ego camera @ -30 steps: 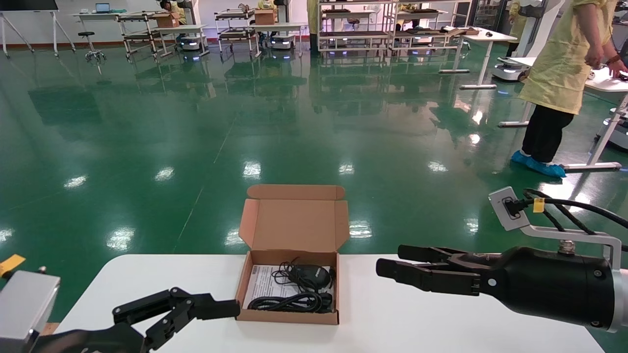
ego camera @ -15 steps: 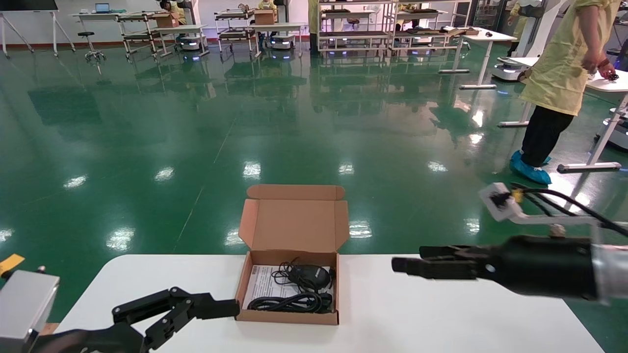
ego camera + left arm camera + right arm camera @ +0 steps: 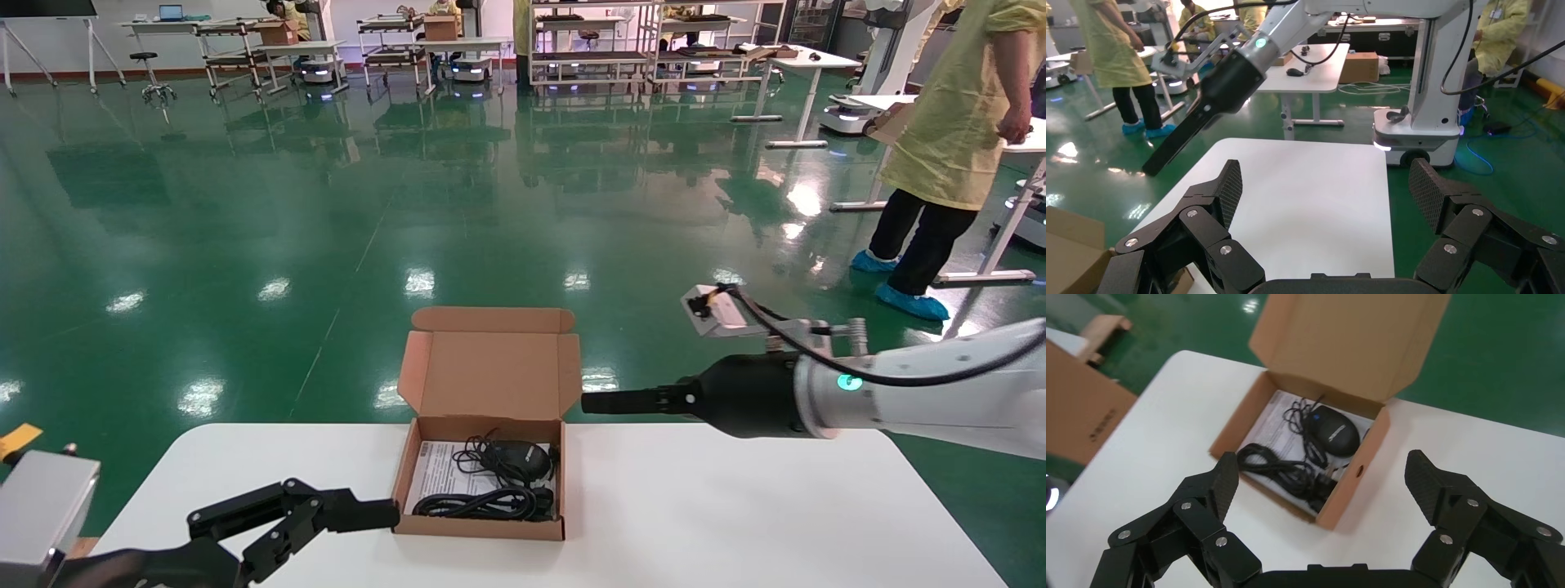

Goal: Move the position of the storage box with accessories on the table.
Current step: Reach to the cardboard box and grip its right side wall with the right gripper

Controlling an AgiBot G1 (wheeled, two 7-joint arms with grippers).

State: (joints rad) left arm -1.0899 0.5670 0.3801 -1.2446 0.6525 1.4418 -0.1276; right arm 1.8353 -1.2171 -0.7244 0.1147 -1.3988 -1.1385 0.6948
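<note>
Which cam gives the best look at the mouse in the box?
Right wrist view: the mouse sits large and unobstructed inside the storage box, seen from above. The head view shows it smaller, among its coiled cable. The left wrist view misses it, catching only a box corner.

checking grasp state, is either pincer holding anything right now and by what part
Nothing is held. The left pincer is open in the air, well above the storage box's height, and the right pincer is open in the air near the box's lid.

The right claw [image 3: 1321, 484] is wide open above the box [image 3: 1303, 447] with the mouse [image 3: 1335, 430] on the bench [image 3: 1474, 453].
</note>
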